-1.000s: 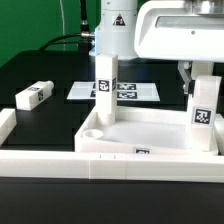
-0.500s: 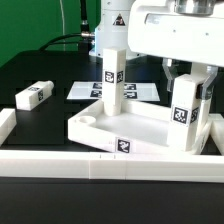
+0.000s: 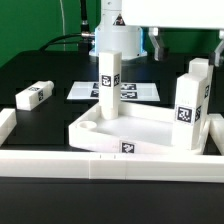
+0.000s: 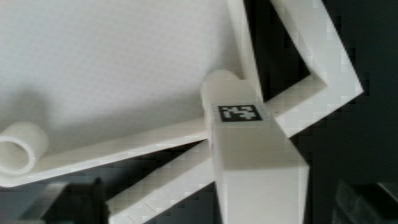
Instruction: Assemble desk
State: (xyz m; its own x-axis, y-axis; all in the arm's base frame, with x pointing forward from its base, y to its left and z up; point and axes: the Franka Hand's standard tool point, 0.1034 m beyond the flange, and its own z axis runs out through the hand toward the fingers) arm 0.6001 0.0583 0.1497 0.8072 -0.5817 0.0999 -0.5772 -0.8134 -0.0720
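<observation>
The white plastic tray-like desk top (image 3: 140, 128) sits angled on the black table (image 3: 50, 70), three square white tagged legs (image 3: 109, 85) standing upright in its corners. The arm's two-finger gripper (image 3: 158, 44) hangs open above the right-hand legs (image 3: 192, 98), holding nothing. A fourth loose leg (image 3: 33, 96) lies far left.

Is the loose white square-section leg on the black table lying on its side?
Yes, the loose white leg lies flat on the black table, apart from the desk top.

The large white rectangular tray-like plastic desk top (image 3: 140, 128) looks smooth with a faint satin sheen. The short square-section white plastic legs (image 3: 108, 85) show the same smooth finish, each bearing matt black-and-white printed tags. The black table surface (image 3: 40, 70) appears matt, and the long white plastic border rail (image 3: 100, 163) at its near edge smooth.
</observation>
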